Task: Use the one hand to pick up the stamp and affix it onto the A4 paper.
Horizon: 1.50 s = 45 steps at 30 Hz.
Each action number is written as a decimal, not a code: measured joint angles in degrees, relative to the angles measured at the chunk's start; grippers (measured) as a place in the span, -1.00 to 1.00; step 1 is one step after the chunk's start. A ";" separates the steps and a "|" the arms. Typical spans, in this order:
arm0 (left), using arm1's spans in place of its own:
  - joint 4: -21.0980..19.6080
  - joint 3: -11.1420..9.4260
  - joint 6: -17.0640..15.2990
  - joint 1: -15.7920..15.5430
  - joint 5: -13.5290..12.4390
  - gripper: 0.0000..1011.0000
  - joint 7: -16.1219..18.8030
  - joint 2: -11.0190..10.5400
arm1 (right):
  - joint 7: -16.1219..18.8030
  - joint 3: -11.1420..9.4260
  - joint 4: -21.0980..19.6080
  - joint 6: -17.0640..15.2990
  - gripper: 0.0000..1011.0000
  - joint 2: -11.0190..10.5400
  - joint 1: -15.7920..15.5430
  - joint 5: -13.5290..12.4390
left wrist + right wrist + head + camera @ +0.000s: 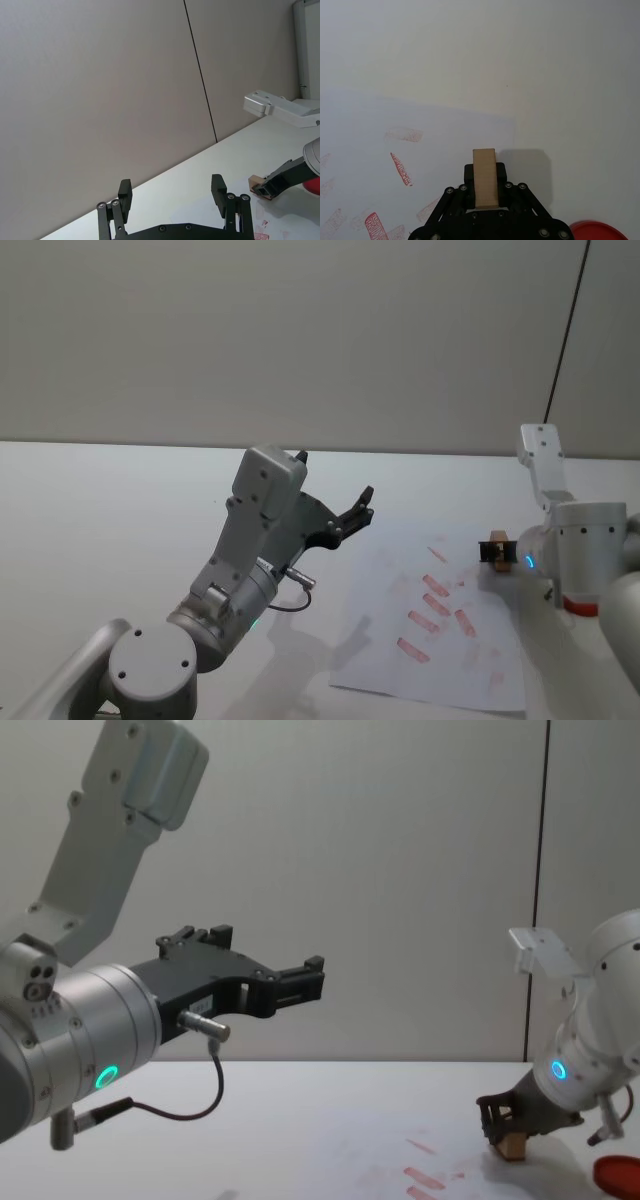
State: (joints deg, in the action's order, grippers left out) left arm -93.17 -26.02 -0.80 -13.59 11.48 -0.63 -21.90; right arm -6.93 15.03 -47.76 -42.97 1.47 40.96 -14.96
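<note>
My right gripper (497, 552), on the arm with the blue ring, is shut on the stamp (496, 549), a small tan wooden block. It holds the stamp (513, 1146) low over the far right corner of the A4 paper (440, 655); I cannot tell whether it touches the sheet. In the right wrist view the stamp (485, 177) sticks out between the black fingers, with the paper (395, 125) and its red marks beneath. My left gripper (362, 506) hangs open and raised above the table, left of the paper, holding nothing (172, 189).
A flat red round pad (580, 606) lies on the white table right of the paper, beside the right arm, and shows as a red pad (597, 231) in the right wrist view too. A grey wall stands behind the table.
</note>
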 joint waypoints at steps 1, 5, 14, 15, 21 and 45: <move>0.00 0.00 0.00 0.00 0.00 0.98 0.00 0.00 | 0.00 0.00 0.02 0.11 -0.57 0.01 -0.08 0.01; 0.00 0.00 0.00 0.00 0.00 0.98 0.00 0.00 | -0.05 -0.01 0.09 0.90 -0.57 0.04 -0.47 -0.03; 0.00 0.00 0.00 0.00 0.00 0.98 0.00 0.00 | -0.40 -0.29 0.16 3.12 -0.57 0.13 -1.53 -0.89; 0.00 0.00 0.00 0.00 0.00 0.98 0.00 0.00 | -0.42 -0.31 0.16 3.29 -0.57 0.13 -1.58 -0.92; 0.00 0.00 0.00 0.00 0.00 0.98 0.00 0.00 | -0.29 -0.47 -1.16 4.34 -0.57 0.06 -2.38 -1.21; 0.00 0.00 0.00 0.00 0.00 0.98 0.00 0.00 | 3.54 -1.27 -15.74 5.48 -0.57 -0.97 -4.61 -0.96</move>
State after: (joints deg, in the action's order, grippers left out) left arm -93.18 -26.03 -0.79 -13.59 11.48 -0.63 -21.90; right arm -3.39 13.76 -63.50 -37.49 0.49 36.34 -15.91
